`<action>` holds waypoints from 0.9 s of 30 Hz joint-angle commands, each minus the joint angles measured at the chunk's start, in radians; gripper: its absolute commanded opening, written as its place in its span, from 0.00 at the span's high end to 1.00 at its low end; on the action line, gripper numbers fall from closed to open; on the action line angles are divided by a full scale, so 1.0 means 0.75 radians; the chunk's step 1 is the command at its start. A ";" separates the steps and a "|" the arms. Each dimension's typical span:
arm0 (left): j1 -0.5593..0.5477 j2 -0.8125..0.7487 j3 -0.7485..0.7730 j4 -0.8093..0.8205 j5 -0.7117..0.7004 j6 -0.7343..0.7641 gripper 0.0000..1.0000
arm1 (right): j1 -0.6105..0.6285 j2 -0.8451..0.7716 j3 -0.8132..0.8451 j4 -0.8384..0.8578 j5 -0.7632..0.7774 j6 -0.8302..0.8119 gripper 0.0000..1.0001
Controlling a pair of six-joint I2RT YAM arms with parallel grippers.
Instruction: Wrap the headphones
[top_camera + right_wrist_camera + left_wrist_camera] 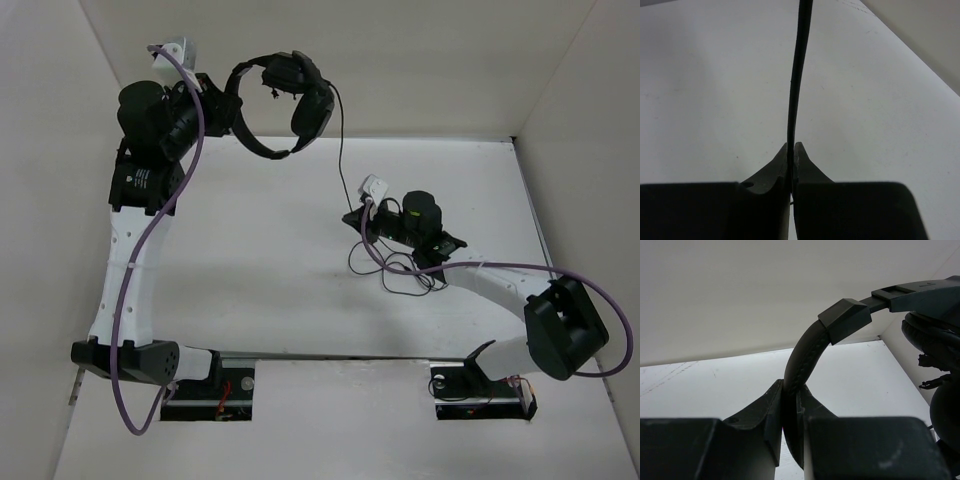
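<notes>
The black headphones (290, 100) hang in the air at the back left, held by their padded band (805, 352). My left gripper (232, 108) is shut on that band; the jaws clamp it in the left wrist view (790, 390), with an earcup (940, 335) at the right. The thin black cable (341, 150) runs down from the earcup to my right gripper (352, 217), which is shut on it. In the right wrist view the cable (799, 70) rises straight from the closed jaws (792, 150). The cable's slack lies in loose loops (395, 272) on the table under the right arm.
White walls enclose the white table (270, 260) at the back and both sides. Purple robot cables (150, 230) run along both arms. The arm bases sit at the near edge (330, 360).
</notes>
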 commanded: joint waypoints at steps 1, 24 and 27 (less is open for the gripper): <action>0.006 -0.072 0.051 0.125 0.009 -0.050 1.00 | -0.001 -0.024 0.048 0.031 -0.044 -0.008 1.00; -0.321 -0.019 -0.536 0.197 -0.572 0.643 1.00 | 0.355 -0.167 0.727 -0.938 0.938 -2.012 1.00; -0.376 -0.025 -0.596 0.158 -0.568 0.727 1.00 | 0.321 -0.145 0.821 -0.843 0.942 -2.108 1.00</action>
